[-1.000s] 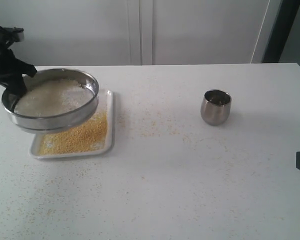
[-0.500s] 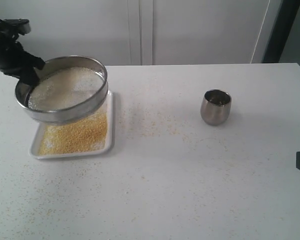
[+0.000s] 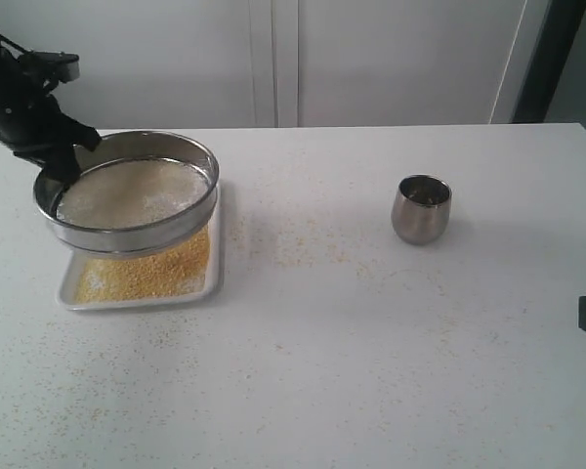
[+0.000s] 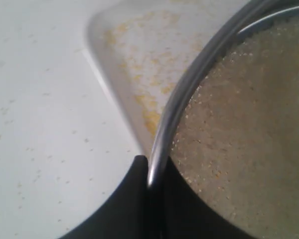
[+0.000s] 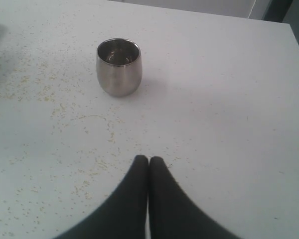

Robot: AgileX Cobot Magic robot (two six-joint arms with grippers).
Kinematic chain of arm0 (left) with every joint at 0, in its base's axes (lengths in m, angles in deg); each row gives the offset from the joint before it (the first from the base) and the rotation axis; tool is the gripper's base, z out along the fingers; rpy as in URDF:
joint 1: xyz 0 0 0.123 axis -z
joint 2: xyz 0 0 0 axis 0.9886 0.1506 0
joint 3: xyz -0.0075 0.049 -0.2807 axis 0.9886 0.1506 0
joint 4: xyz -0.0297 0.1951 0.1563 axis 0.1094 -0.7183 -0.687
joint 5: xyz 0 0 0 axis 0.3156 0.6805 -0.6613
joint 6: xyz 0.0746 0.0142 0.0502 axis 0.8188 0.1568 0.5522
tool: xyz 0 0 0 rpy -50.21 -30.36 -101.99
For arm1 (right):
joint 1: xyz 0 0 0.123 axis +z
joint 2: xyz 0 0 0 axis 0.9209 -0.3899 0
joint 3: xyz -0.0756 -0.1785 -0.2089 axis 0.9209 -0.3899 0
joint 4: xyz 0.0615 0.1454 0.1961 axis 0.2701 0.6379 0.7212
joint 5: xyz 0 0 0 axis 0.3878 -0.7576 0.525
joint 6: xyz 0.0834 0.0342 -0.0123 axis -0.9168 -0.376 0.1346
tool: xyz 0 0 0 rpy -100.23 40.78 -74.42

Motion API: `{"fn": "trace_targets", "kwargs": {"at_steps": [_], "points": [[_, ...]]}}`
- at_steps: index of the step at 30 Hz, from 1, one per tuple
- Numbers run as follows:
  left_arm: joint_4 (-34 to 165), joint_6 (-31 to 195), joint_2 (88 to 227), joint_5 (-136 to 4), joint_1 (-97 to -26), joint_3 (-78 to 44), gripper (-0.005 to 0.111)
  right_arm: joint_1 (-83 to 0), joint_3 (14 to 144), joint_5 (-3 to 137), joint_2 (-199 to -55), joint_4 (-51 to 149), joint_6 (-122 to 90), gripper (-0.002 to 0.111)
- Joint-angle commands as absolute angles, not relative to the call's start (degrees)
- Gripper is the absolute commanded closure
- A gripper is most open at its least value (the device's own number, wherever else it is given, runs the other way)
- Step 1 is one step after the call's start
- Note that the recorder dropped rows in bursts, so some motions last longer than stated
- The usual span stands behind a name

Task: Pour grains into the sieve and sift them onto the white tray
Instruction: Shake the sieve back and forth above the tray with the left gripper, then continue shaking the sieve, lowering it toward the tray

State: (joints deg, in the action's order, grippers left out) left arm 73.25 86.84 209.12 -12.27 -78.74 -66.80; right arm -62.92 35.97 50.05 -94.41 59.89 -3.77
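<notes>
My left gripper [image 3: 61, 159] is shut on the rim of the sieve [image 3: 129, 204], holding it in the air over the white tray [image 3: 215, 256]. Whitish grains [image 3: 132, 192] lie on the mesh inside the ring. Yellow grains [image 3: 161, 271] cover the tray beneath it. In the left wrist view the steel rim [image 4: 189, 84] runs between the two black fingers [image 4: 134, 199], with the tray [image 4: 114, 84] below. My right gripper [image 5: 148, 160] is shut and empty, high over the table, apart from the sieve and tray.
A small rounded steel cup [image 3: 422, 208] stands upright right of the middle, also in front of the right gripper [image 5: 118, 66]. Loose yellow grains are scattered over the white table [image 3: 371, 342]. A wall rises behind the table's far edge.
The left gripper has carried the sieve to the right and up, then slightly down again, over the tray. More yellow grains lie on the tray. The right gripper has not moved.
</notes>
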Motion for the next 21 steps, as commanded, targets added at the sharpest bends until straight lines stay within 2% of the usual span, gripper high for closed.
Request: {"fn": "trace_targets", "kwargs": {"at_steps": [1,2,4,8,9,10,12,14,16,20,21], "points": [[73.4,96.9,208.4,-8.8,-76.9,-66.9,0.107,-63.1,36.3,50.4,-94.4,59.9,-3.5,0.108],[73.7,104.5,208.4,-8.0,-76.2,-66.9,0.107,-63.1,36.3,50.4,-94.4,59.9,-3.5,0.108],[73.1,102.9,208.4,-10.1,-76.1,-66.9,0.107,-63.1,36.3,50.4,-94.4,59.9,-3.5,0.108],[71.6,67.2,208.4,-17.3,-79.2,-66.9,0.107,-63.1,36.3,50.4,-94.4,59.9,-3.5,0.108],[74.9,66.0,208.4,-17.1,-79.2,-66.9,0.107,-63.1,36.3,50.4,-94.4,59.9,-3.5,0.108],[79.5,72.6,208.4,-17.0,-78.8,-66.9,0.107,-63.1,36.3,50.4,-94.4,59.9,-3.5,0.108],[85.9,101.4,208.4,-14.5,-76.9,-66.9,0.107,-63.1,36.3,50.4,-94.4,59.9,-3.5,0.108],[83.6,124.4,208.1,-7.8,-75.7,-66.9,0.107,-63.1,36.3,50.4,-94.4,59.9,-3.5,0.108],[79.4,116.8,208.4,-9.2,-75.7,-66.9,0.107,-63.1,36.3,50.4,-94.4,59.9,-3.5,0.108],[77.3,77.6,209.1,-16.0,-77.4,-66.9,0.107,-63.1,36.3,50.4,-94.4,59.9,-3.5,0.108],[77.3,77.1,209.1,-15.7,-77.4,-66.9,0.107,-63.1,36.3,50.4,-94.4,59.9,-3.5,0.108]]}}
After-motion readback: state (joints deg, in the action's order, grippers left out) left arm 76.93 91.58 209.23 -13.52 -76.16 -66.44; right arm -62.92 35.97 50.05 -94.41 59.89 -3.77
